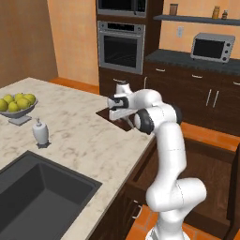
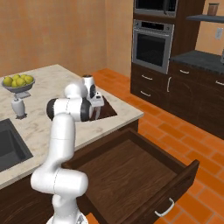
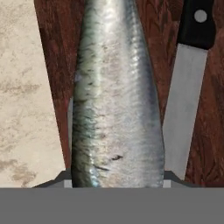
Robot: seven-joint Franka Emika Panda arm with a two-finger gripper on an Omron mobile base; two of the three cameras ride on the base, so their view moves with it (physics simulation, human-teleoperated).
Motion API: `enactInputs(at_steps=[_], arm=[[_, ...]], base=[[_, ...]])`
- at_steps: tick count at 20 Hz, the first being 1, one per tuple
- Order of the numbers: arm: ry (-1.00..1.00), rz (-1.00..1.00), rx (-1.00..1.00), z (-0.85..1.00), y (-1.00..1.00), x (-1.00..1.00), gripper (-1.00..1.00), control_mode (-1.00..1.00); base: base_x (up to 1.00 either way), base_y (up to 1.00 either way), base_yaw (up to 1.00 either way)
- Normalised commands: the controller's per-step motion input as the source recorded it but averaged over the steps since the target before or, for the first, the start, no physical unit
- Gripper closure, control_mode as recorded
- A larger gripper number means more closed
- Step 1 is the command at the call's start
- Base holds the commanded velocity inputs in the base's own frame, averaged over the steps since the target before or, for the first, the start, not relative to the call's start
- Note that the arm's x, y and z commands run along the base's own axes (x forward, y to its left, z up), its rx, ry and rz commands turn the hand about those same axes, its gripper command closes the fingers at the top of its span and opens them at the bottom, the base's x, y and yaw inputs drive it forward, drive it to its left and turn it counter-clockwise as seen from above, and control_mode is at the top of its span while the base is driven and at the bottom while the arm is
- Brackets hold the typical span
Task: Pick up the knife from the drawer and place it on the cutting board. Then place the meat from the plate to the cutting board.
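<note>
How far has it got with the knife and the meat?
Done: the knife lies on the cutting board. In hand: the tool appears to grip the meat, a silvery fish, just over the board beside the knife. Left: set it down and let go.

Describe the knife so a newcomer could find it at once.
Start at the marble island counter and go to the dark reddish-brown cutting board at its far corner. The knife lies flat on it beside a silvery fish-like piece of meat; its black riveted handle and flat, straight steel blade set it apart.
</note>
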Motion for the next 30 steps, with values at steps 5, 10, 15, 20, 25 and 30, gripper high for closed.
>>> enactInputs(at_steps=[5,10,15,20,25,30], arm=[[-0.04,-0.05,0.00,0.00,0.00,-0.20,-1.00,-1.00],[-0.14,-0.05,0.00,0.00,-0.03,-0.66,-1.00,-1.00],[-0.53,0.00,0.07,0.00,-0.45,-1.00,-1.00,-1.00],[-0.55,0.00,0.06,0.00,-0.52,-1.00,-1.00,-1.00],[-0.63,0.00,0.09,0.25,-0.47,-1.00,-1.00,-1.00],[-0.69,0.00,0.16,1.00,-0.44,-1.00,-1.00,-1.00]], base=[[0.00,0.00,0.00],[0.00,0.00,0.00],[0.00,0.00,0.00],[0.00,0.00,0.00],[0.00,0.00,0.00],[0.00,0.00,0.00]])
